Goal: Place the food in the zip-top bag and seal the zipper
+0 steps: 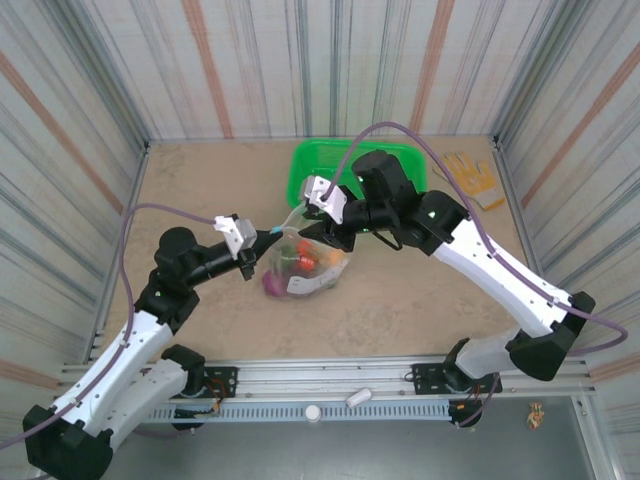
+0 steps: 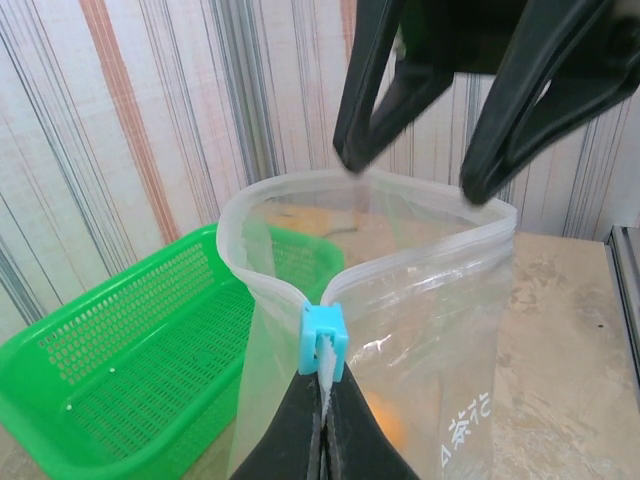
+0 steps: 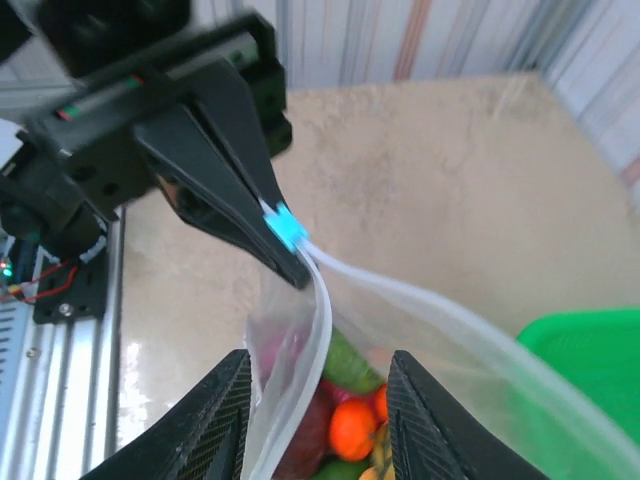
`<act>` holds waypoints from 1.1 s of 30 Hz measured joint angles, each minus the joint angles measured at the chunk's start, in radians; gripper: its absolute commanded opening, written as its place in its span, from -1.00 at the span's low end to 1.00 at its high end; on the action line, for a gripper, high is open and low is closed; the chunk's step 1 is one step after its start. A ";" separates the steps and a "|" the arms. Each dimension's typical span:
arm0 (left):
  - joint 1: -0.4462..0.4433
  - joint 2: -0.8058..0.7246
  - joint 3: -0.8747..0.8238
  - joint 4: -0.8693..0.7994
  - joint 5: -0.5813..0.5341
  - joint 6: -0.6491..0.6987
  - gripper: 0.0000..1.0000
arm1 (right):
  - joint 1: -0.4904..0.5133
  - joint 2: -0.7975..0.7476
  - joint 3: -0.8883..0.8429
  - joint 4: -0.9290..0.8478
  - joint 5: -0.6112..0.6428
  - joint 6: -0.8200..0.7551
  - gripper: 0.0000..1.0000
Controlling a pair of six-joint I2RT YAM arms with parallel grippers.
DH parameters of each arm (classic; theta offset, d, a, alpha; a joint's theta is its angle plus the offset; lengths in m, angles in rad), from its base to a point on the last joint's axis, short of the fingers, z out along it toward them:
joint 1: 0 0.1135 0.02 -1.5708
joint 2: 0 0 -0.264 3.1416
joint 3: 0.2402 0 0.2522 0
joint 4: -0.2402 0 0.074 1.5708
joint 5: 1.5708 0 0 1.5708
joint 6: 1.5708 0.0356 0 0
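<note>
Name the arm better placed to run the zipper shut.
Right, probably: the left gripper is shut on the zip-top bag right at the blue slider, food already inside. The right gripper stands open over the bag's mouth, free to take the slider.

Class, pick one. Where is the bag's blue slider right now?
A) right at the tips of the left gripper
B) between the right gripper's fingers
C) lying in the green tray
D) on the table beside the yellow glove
A: the blue slider sits on the edge of the zip-top bag, directly above the shut left gripper, which pinches that edge.
</note>
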 measured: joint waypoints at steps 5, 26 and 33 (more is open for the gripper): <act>0.000 0.000 0.000 -0.008 0.003 0.010 -1.00 | 0.000 0.044 0.071 0.008 -0.061 -0.138 -0.21; -0.014 -0.020 0.000 -0.009 0.019 0.035 -1.00 | -0.001 0.232 0.188 -0.076 -0.274 -0.272 -0.49; -0.014 -0.021 0.000 -0.009 0.018 0.035 -1.00 | -0.004 0.233 0.188 -0.072 -0.283 -0.272 -0.74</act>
